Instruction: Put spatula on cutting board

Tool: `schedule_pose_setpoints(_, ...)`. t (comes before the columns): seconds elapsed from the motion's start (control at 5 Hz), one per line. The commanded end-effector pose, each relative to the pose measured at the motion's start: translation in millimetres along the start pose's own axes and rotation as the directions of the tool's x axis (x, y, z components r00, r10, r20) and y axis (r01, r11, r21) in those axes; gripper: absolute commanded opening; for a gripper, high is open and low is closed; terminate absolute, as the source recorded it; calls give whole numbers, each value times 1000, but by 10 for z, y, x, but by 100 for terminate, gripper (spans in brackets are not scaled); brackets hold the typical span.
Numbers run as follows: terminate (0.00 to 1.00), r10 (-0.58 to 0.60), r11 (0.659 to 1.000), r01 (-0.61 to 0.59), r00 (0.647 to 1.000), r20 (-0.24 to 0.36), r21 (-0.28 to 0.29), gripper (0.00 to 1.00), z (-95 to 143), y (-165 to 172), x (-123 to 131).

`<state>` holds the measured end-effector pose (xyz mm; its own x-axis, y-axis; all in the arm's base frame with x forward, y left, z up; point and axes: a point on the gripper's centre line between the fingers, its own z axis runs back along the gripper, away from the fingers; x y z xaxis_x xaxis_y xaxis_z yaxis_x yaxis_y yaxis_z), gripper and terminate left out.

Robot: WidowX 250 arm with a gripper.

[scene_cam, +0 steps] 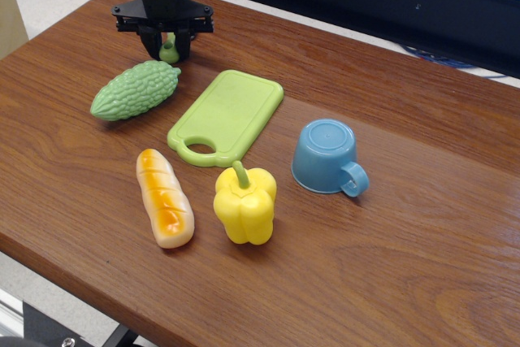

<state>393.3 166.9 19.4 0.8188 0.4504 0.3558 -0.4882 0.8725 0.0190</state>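
Nearest the front edge of the brown wood-grain desk (422, 274): a toy bread roll (164, 197) lying lengthwise, orange-glazed top, and just beside it on the right a yellow bell pepper (244, 205) standing upright with its stem up. The pepper's stem sits just in front of the handle end of the cutting board (229, 114). To the right of the pepper, apart from it, a blue cup (327, 157) stands mouth down, handle pointing toward the front right. Mid-desk: the cutting board lies flat, lime green, its oval handle hole at the near end, long axis running away toward the back right; its top surface is bare. Left of the board, not touching it, a bumpy green gourd (136, 90) lies on its side. Farthest back, at the left rear of the desk: the black hand (165, 43) points down, fingers drawn in close on either side of a light green piece, the handle of the spatula (168, 52). Only this rounded green end shows between the fingers; the grey blade is hidden behind the hand. Fingers appear clamped on the handle. The spatula is just behind the gourd and well apart from the cutting board.
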Motion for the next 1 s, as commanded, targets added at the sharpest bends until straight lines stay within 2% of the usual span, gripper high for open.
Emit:
schedule_pose_setpoints(0.0, 0, 109, 990, -91, 981, 163, -111, 0, 876, -291, 452)
schedule_pose_setpoints(0.2, 0, 92, 988, -77, 990, 111, -136, 0, 1058, -383, 285)
schedule_pose_setpoints(0.4, 0, 8, 992, 5, 995, 97, -128, 0, 1110, -378, -60)
schedule_pose_setpoints(0.8, 0, -135, 986, 144, 986, 101, -87, 0, 999, -160, -611)
